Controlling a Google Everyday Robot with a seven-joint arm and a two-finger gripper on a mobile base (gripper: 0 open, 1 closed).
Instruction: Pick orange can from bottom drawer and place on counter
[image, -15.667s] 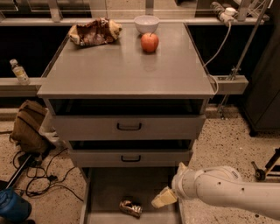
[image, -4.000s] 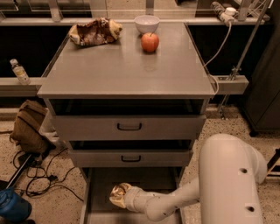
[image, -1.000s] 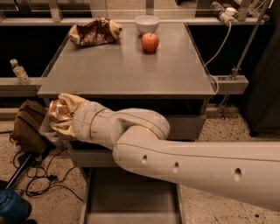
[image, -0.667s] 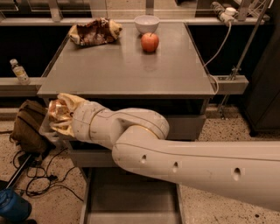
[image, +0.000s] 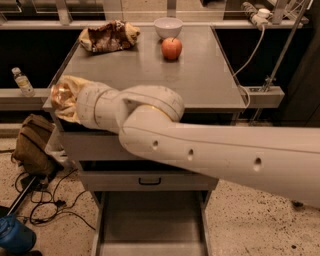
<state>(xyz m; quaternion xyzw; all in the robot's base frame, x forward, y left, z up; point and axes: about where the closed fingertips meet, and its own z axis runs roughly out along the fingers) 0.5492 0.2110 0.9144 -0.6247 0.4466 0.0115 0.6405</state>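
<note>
The orange can (image: 58, 94) is clamped in the gripper (image: 63, 99) at the front-left corner of the counter (image: 200, 75). It sits a little above the level of the counter top and hangs over the corner rather than resting on the surface. Only a shiny gold-orange patch of the can shows between the cream-coloured fingers (image: 70, 83). The jaws are closed on it, one above and one below.

The arm (image: 210, 145) comes in from the lower right and crosses the front of the cabinet, covering most of the top drawer. Its wrist lies just right of the can.

Below the arm:
- The middle drawer (image: 150, 181) is closed and has a black handle.
- The bottom drawer (image: 150, 225) is pulled out, showing its plain grey floor.

At the back of the counter, well apart from the can:
- A crinkled brown-yellow snack bag (image: 107, 36) lies at the left.
- A white bowl (image: 168, 26) stands at the centre.
- A red-orange apple (image: 171, 48) sits just in front of the bowl.

Around the cabinet:
- A small plastic bottle (image: 22, 82) stands on the ledge to the left.
- A brown bag (image: 32, 145) sits on the floor beneath that ledge.
- Black cables (image: 45, 202) trail across the speckled floor.
- A blue object (image: 15, 236) sits at the lower-left corner.
</note>
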